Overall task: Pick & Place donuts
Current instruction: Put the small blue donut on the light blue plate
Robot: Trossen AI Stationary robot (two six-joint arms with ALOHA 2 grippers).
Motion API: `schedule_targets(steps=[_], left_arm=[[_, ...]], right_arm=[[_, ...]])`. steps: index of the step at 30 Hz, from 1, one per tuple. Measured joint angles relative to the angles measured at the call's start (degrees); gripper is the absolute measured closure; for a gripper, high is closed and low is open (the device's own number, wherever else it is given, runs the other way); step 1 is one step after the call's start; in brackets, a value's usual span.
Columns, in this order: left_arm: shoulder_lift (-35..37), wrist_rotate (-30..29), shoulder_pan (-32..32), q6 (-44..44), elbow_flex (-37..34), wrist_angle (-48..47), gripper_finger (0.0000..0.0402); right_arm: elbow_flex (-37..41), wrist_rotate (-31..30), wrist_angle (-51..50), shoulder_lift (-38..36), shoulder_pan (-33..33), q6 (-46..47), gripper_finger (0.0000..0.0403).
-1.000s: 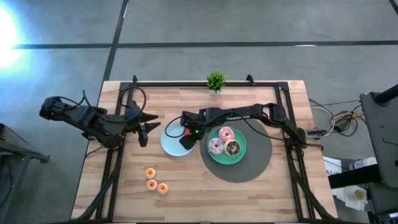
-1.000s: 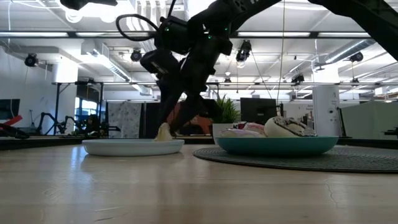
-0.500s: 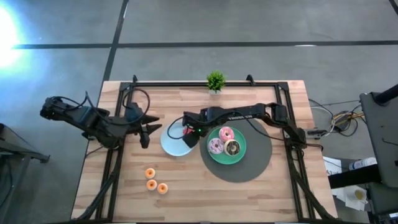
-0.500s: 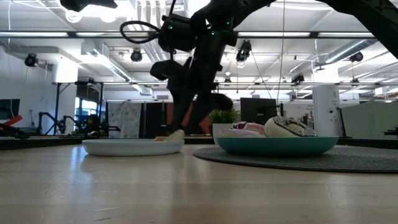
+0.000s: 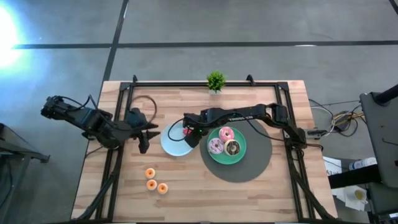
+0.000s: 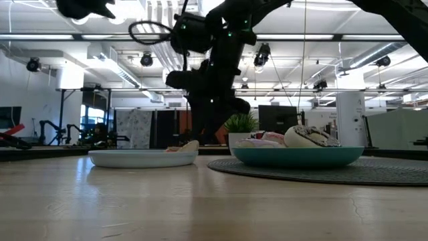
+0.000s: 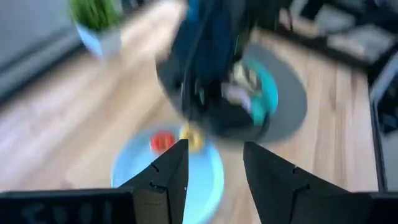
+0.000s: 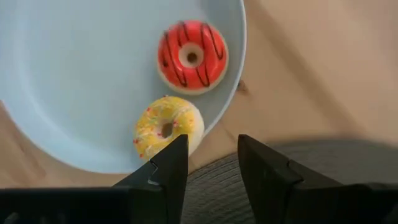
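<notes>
The right pincer hangs empty over the light-blue plate's right edge, fingers parted with nothing between them. The left pincer is moving just left of that plate, its fingers also apart and empty. On the wooden surface, a dark round mat carries a green plate with three larger donuts. A yellow mini donut and a red one lie on the blue plate. Three orange mini donuts sit near the front left.

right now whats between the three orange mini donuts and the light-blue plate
Nothing: in the high view only bare wooden table separates the orange mini donuts from the light-blue plate.
</notes>
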State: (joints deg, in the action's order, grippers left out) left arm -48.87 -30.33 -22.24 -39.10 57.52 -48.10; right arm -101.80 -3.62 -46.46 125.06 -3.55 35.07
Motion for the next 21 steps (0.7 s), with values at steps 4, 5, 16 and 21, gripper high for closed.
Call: schedule_targets(steps=[4, 5, 16, 21], left_arm=[[-0.19, 2.73, -4.43, -7.66, -3.54, -5.14, 0.0273], [-0.19, 2.84, -6.06, -9.54, -4.73, -4.95, 0.0273], [-8.35, 8.84, -21.38, -32.17, -20.08, 0.56, 0.0273], [-13.59, 14.09, -22.84, -37.59, -20.98, 4.44, 0.0273]], right_arm=[[0.00, -5.18, 0.15, -4.93, 1.97, -7.96, 0.0271], [0.10, -6.05, 0.21, -6.25, 2.34, -9.42, 0.0268], [5.70, -17.30, 0.03, -17.67, 4.36, -13.40, 0.0250], [8.74, -17.15, 0.21, -19.95, 3.54, -13.20, 0.0251]])
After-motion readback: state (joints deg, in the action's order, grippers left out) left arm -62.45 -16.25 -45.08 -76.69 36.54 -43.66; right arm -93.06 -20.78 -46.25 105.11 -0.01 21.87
